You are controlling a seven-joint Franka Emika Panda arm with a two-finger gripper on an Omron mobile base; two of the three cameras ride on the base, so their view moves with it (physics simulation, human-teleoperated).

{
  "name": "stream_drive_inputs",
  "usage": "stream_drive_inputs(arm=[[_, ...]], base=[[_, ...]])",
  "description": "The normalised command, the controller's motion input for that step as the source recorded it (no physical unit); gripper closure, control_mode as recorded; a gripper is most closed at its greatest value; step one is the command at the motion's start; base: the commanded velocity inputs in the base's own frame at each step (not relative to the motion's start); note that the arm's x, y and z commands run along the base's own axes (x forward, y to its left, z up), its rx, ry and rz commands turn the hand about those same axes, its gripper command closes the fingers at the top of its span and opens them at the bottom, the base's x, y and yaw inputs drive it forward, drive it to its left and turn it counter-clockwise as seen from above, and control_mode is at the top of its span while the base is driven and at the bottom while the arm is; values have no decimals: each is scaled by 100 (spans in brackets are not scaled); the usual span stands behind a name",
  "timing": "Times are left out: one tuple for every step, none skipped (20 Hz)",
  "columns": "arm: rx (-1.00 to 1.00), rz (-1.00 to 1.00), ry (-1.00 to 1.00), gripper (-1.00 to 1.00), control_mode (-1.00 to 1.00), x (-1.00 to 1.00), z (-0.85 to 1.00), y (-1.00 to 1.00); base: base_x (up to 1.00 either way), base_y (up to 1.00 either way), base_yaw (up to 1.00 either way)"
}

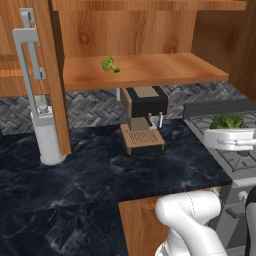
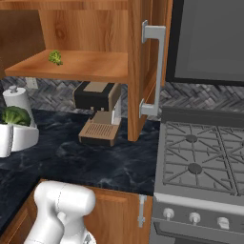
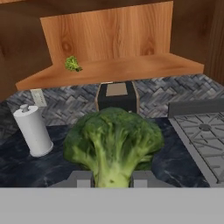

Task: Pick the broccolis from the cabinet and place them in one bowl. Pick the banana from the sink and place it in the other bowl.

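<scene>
Hand view shows one big broccoli [image 3: 113,142] standing up between the two grey fingertips [image 3: 81,178] of the end effector [image 3: 112,179]. The fingertips press on its pale stem from both sides, so the end effector is closed tight on this broccoli. In the left base view the same broccoli [image 1: 226,121] sits on top of the white end effector [image 1: 227,135] at the right, over the near corner of the stove [image 1: 235,155]. In the right base view it is at the far left, above the dark counter [image 2: 86,157].

A second, small broccoli [image 1: 110,64] lies far back on the wooden shelf [image 1: 150,70] of the cabinet [image 1: 125,30], well apart from the held one. The cabinet door [image 2: 143,66] is open.

Under the shelf a coffee machine [image 1: 142,120] stands on the counter. A white paper towel roll [image 1: 47,137] stands to its left.
</scene>
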Motion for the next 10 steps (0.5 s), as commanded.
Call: stream_drive_inputs(arm=[[0,0,0,100,-100,0,0,0],[0,0,0,100,-100,0,0,0],[0,0,0,100,-100,0,0,0],[0,0,0,100,-100,0,0,0],[0,0,0,100,-100,0,0,0],[0,0,0,100,-100,0,0,0],[0,0,0,100,-100,0,0,0],[0,0,0,100,-100,0,0,0],[0,0,0,100,100,0,0,0],[0,0,0,100,100,0,0,0]], base=[[0,0,0],[0,0,0],[0,0,0],[0,0,0],[0,0,0],[0,0,0],[0,0,0],[0,0,0],[0,0,0],[0,0,0]])
